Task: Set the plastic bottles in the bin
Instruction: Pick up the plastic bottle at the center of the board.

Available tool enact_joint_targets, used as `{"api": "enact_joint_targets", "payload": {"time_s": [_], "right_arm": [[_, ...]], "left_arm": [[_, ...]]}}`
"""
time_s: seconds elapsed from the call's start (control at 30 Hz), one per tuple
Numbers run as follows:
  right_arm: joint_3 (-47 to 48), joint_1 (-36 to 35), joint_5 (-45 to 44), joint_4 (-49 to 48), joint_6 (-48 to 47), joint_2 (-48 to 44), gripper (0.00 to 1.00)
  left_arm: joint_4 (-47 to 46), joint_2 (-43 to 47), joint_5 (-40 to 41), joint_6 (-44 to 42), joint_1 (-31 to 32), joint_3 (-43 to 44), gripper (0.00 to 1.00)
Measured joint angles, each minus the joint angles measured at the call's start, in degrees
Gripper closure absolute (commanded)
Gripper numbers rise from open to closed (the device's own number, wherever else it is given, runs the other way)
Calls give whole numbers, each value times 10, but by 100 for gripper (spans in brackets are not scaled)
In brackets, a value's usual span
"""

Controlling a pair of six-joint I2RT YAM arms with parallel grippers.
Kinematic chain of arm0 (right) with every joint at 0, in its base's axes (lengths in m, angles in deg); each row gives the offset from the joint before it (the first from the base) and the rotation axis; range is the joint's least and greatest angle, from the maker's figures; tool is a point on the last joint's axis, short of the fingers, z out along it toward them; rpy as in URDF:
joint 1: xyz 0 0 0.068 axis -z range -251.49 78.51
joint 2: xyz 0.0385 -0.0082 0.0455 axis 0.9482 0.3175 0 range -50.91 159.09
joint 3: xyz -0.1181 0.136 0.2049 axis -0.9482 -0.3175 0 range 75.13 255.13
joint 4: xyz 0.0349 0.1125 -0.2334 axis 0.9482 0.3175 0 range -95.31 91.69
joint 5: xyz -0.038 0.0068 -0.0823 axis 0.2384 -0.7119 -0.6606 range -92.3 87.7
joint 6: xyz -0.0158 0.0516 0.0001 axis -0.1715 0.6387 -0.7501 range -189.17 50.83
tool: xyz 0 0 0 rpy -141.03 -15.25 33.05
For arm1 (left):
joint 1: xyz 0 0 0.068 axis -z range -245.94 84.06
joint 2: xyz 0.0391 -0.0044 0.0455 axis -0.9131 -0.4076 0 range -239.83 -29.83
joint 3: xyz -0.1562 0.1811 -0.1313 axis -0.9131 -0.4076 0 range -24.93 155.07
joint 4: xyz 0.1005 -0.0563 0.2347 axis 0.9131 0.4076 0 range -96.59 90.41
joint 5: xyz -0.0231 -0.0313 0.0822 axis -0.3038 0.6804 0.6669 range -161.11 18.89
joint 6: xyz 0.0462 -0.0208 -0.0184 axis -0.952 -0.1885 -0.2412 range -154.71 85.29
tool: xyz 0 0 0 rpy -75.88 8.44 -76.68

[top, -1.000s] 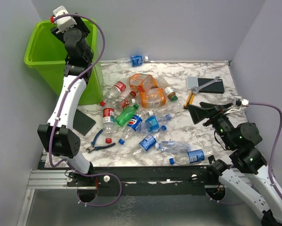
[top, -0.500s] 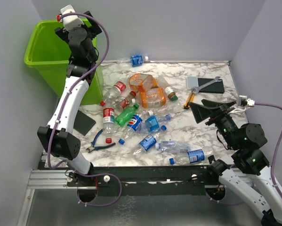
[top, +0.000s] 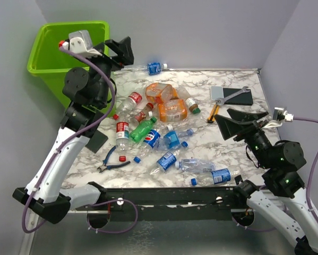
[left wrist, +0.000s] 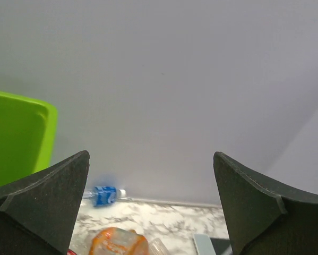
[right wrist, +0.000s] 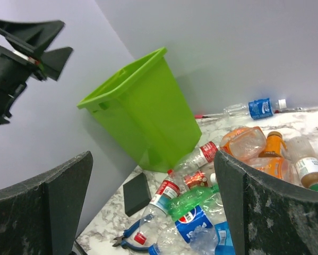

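Green bin (top: 68,24) rim near left end effector (top: 122,51), jaws apart; right end effector (top: 224,117) likewise apart.

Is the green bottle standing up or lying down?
Lying down. The green bottle rests on its side on the table, cap end pointing toward the back, in the pile of other bottles.

In the left wrist view the lime-green plastic bin (left wrist: 15,138) runs off the edge, and the blue-labelled clear bottle (left wrist: 103,195) is blurred.
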Motion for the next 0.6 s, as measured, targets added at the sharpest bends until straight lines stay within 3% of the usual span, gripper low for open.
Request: {"api": "enact_joint_targets", "payload": {"time_s": [0.37, 0.6], "right_arm": [[-22, 0, 17, -4, -41, 34, 0], [-30, 0, -58, 121, 1, 200, 0]], "left_arm": [[53, 37, -205, 43, 68, -226, 1], [85, 47, -261, 50, 91, -331, 1]]}}
